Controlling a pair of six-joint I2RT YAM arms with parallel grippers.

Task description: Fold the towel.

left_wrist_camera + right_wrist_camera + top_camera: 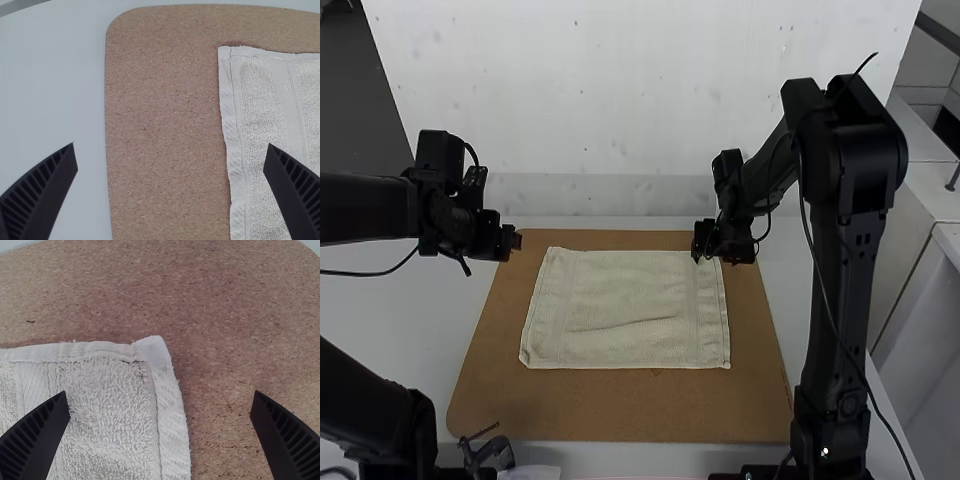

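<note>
White counter [380,312] stretched beneath my left arm [365,210] and right arm [843,270]. On it lay a cork board [620,412], and on that the towel [620,295], spread flat and unfolded, with a shallow crease [638,322] near its middle. My right jaws stood wide at the far right corner [154,347], one side over the terry, the other over bare cork, gripping nothing. My left jaws were wide and empty too, near the far left corner [226,54] but too far out to pinch it.

I judged this the lining-up before the first fold. Next, I needed to bring the left jaws inward, settle both pairs on the far hem [85,351], close, and carry that edge evenly toward the near one. Uneven grips could have skewed the fold.
</note>
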